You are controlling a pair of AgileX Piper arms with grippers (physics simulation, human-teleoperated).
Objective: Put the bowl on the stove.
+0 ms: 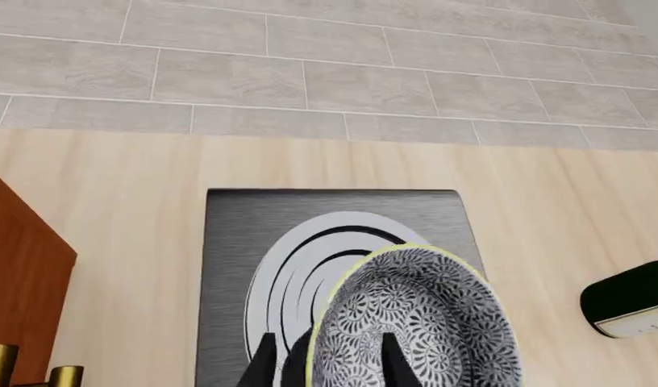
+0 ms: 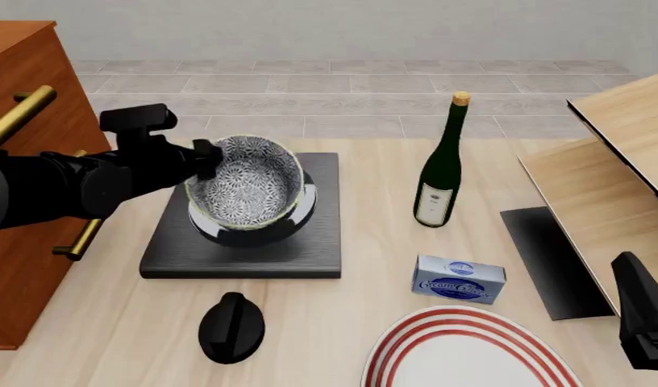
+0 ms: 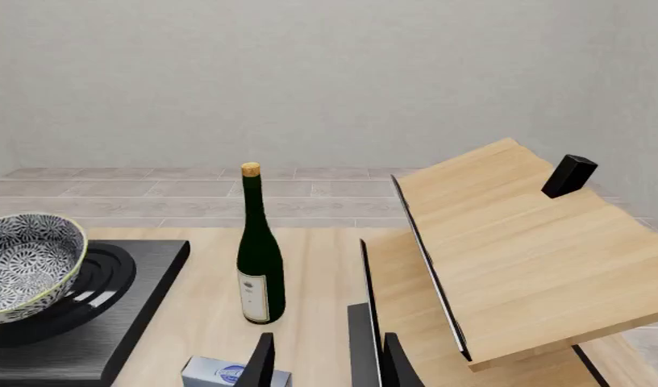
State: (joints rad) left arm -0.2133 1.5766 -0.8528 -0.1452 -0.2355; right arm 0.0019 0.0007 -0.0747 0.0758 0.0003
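Observation:
The bowl [image 2: 246, 184], black-and-white floral with a pale yellowish rim, is tilted over the middle of the stove [image 2: 178, 256], a flat black slab with grey-white burner rings. Its dark base is at the burner rings; I cannot tell whether it rests on them. My left gripper [image 2: 206, 161] is open around the bowl's left rim. In the left wrist view the gripper [image 1: 329, 359] has one finger on each side of the rim of the bowl [image 1: 426, 322], above the stove [image 1: 226, 242]. My right gripper [image 3: 326, 363] is open and empty at the table's near right.
A dark wine bottle [image 2: 439, 173] stands right of the stove. A small blue box [image 2: 458, 280], a white plate with red rings [image 2: 469, 355] and a black knob-like lump [image 2: 231, 326] lie near the front. A wooden cabinet [image 2: 22, 72] stands left, a tilted wooden rack [image 2: 609, 185] right.

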